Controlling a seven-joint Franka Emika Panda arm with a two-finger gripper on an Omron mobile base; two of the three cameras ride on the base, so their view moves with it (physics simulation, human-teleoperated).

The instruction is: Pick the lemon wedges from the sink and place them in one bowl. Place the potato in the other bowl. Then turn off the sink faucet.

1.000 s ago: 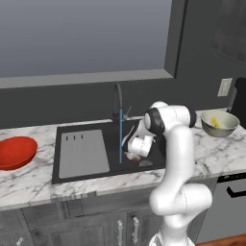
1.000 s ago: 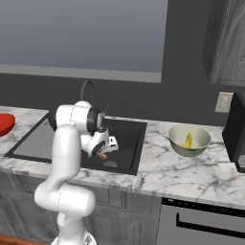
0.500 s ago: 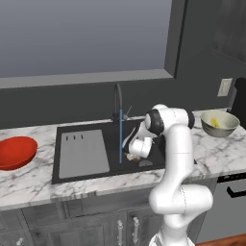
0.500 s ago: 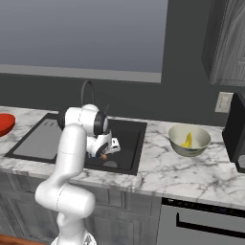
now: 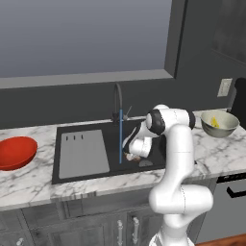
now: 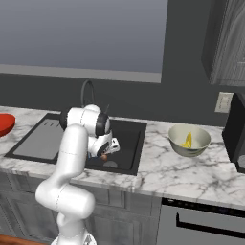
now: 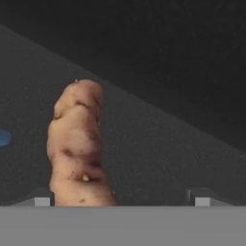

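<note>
Hand view: lumpy orange-brown potato [image 7: 77, 144] sitting beside left fingertip; end effector [image 5: 130, 154] spread wide, gripping nothing, lower in black sink [image 5: 98, 166] than before.

Rendered frames, even diffuse light, no glare. Base views soft and low in detail. Sink [image 5: 86, 153] interior dark, with only faint shadow under the arm. Red bowl [image 5: 17, 153] shows a mild sheen. Hand view dim and grainy; potato [image 7: 77, 144] close-up, slightly blurred.
</note>
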